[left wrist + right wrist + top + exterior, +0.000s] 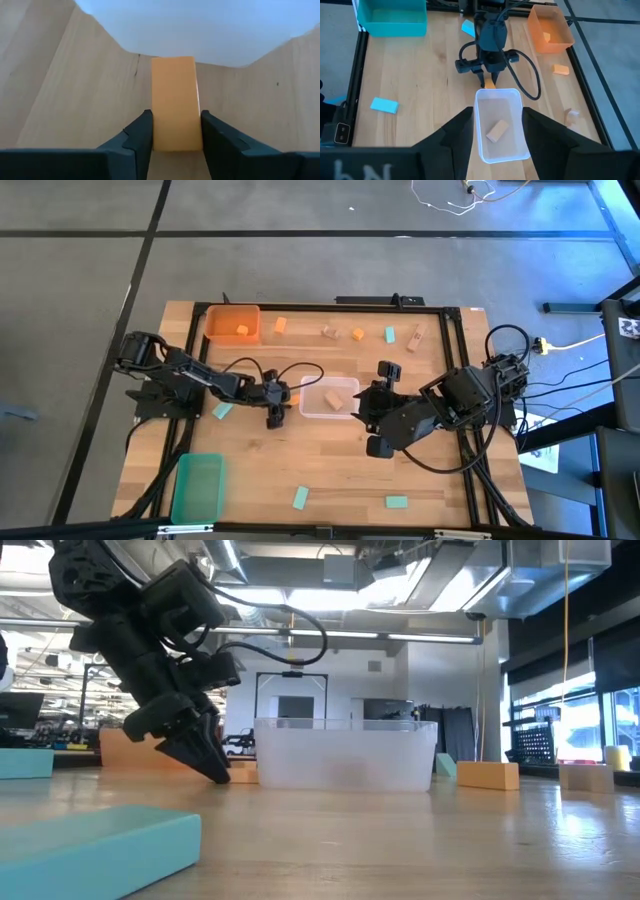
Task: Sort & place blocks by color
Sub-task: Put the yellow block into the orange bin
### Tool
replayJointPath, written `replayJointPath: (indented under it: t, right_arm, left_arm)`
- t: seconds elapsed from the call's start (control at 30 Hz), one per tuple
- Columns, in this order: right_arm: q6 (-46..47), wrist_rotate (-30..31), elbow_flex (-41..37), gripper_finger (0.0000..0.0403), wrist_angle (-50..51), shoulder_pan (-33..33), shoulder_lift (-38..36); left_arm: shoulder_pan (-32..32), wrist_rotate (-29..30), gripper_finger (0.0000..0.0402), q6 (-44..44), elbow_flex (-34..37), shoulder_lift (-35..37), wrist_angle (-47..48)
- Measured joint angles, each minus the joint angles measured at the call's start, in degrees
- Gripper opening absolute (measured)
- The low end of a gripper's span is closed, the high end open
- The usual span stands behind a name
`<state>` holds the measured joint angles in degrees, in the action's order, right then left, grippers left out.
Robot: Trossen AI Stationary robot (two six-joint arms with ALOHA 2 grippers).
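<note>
1. I see the table (330, 480) as pale wood planks with visible grain, smooth and faintly satin.
2. The clear bin (501, 125) looks like frosted, translucent plastic with a smooth wall.
3. The orange bin (551, 31) is translucent plastic; the green bin (392, 17) is translucent plastic too.
4. The orange block (176, 102) between my left gripper (176, 145) fingers has a flat, matt painted face.
5. Those fingers (135, 142) look like dark, matt moulded plastic.
6. The tan block (496, 130) in the clear bin is bare wood.
</note>
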<state>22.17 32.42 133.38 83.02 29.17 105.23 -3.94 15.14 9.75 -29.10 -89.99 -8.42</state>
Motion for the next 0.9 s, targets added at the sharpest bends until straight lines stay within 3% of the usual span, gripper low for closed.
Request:
replayJointPath:
  t: [0.1, 0.53, 0.7, 0.9]
  right_arm:
    - [0.0, 0.0, 0.0, 0.0168, 0.0, 0.0, 0.0]
    - [0.0, 0.0, 0.0, 0.0168, 0.0, 0.0, 0.0]
    - [0.0, 0.0, 0.0, 0.0168, 0.0, 0.0, 0.0]
    - [-0.1, 0.0, 0.0, 0.0168, 0.0, 0.0, 0.0]
  left_arm:
    - [0.0, 0.6, 0.0121, 0.6, 0.0, 0.0, 0.1]
    - [0.1, 3.5, 0.0121, 4.1, 0.2, 3.2, 1.6]
    - [0.1, 11.2, 0.0121, 5.1, 0.2, 9.7, 7.8]
    - [2.8, 15.4, 0.0121, 8.7, 0.2, 19.9, 15.5]
